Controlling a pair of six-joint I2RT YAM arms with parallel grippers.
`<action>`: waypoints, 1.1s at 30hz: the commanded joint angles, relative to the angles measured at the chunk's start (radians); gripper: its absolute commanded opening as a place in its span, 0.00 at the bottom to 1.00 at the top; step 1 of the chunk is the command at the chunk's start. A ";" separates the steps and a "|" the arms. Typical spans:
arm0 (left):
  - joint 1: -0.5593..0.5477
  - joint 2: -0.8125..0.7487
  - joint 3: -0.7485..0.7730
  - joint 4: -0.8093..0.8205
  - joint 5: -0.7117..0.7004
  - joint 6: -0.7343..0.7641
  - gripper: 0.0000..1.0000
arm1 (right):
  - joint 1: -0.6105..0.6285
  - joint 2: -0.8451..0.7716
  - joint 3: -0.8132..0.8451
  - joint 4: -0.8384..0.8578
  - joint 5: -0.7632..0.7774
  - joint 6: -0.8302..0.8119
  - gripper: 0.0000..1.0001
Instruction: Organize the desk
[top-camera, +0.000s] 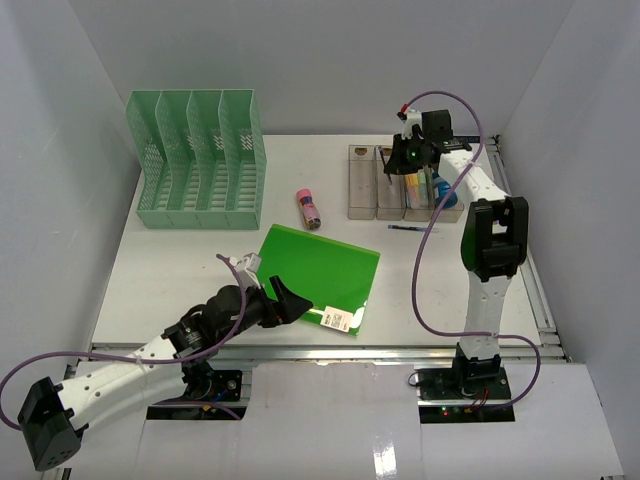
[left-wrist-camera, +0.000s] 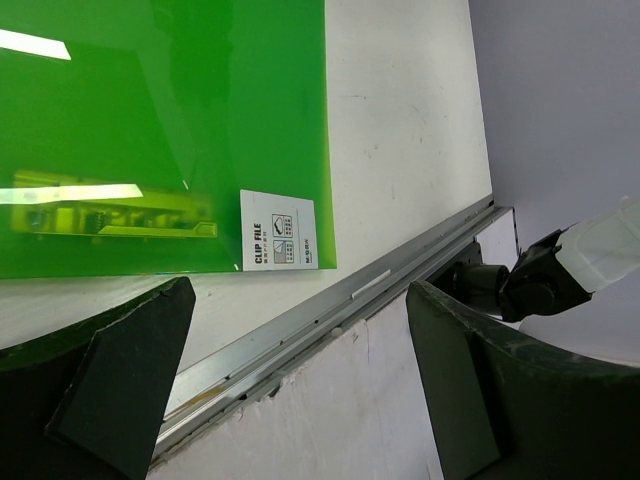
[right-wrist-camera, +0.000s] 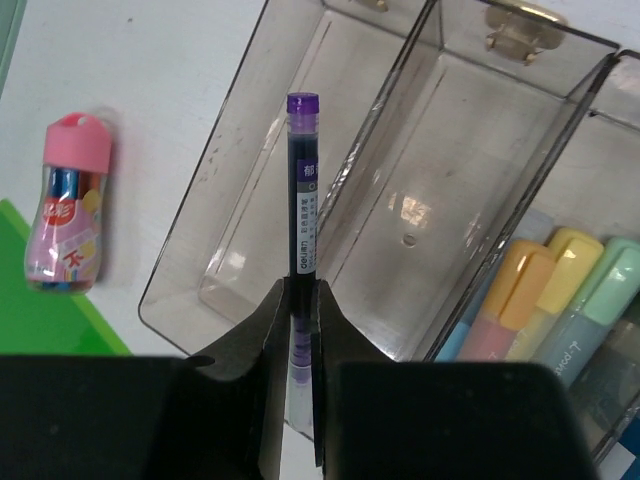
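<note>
The white desk (top-camera: 170, 270) carries a green clip-file folder (top-camera: 320, 265) near its front middle. My left gripper (top-camera: 290, 300) stands open at the folder's near corner, with nothing between its fingers. In the left wrist view the left gripper (left-wrist-camera: 298, 288) spans the desk's front metal rail (left-wrist-camera: 330, 312), just past the folder (left-wrist-camera: 150, 130) and its white label. My right gripper (top-camera: 395, 165) is shut on a purple pen (right-wrist-camera: 302, 190). The right gripper (right-wrist-camera: 302, 285) holds it upright over the left compartments of the clear tray (right-wrist-camera: 240, 190).
A green slotted file rack (top-camera: 200, 160) stands at the back left. A pink capped tube (top-camera: 308, 208) lies between rack and tray (top-camera: 361, 200). Pastel highlighters (right-wrist-camera: 560, 290) fill a right compartment. A blue pen (top-camera: 412, 228) lies on the desk in front of the tray.
</note>
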 joint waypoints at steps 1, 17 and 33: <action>0.005 -0.007 0.002 0.018 -0.007 -0.004 0.98 | -0.003 0.028 0.027 0.100 0.068 0.056 0.13; 0.003 -0.026 0.002 0.008 0.016 -0.017 0.98 | -0.036 -0.210 -0.164 0.070 -0.053 -0.206 0.51; 0.003 -0.053 -0.062 0.040 0.043 -0.053 0.98 | -0.036 -0.555 -0.641 -0.325 0.004 -1.321 0.61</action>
